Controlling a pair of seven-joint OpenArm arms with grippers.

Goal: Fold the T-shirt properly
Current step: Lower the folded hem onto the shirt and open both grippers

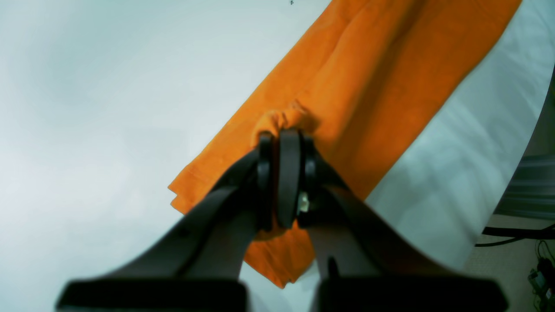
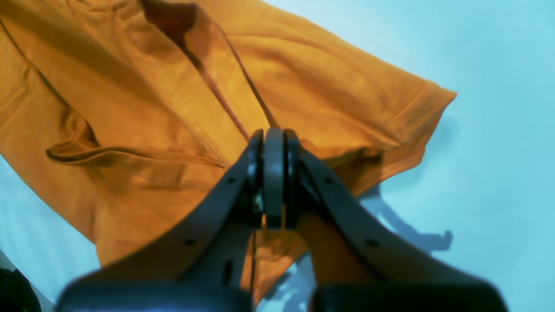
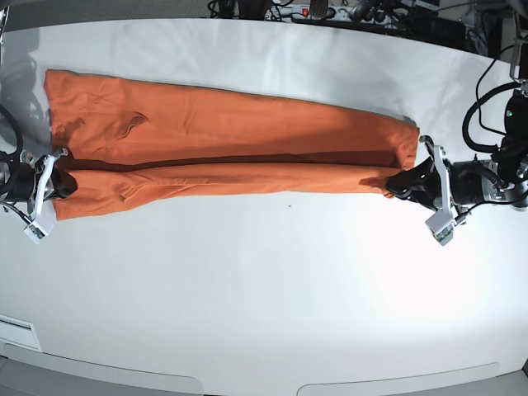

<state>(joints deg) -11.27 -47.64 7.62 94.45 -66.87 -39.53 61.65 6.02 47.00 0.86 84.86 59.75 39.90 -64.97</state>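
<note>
The orange T-shirt [image 3: 223,140] lies stretched long across the white table [image 3: 264,272], its near long side folded over. My left gripper [image 3: 394,183] is shut on the shirt's left end; the left wrist view shows a bunch of fabric [image 1: 282,119] pinched at the gripper [image 1: 282,132]. My right gripper [image 3: 64,183] is shut on the shirt's right end. In the right wrist view, that gripper [image 2: 273,134] holds the cloth beside a sleeve [image 2: 390,112] and the open neckline [image 2: 182,26]. The tag is not visible.
Cables and equipment [image 3: 330,10] lie along the table's far edge. The table's edge and a dark cable on the floor [image 1: 516,234] show at the right of the left wrist view.
</note>
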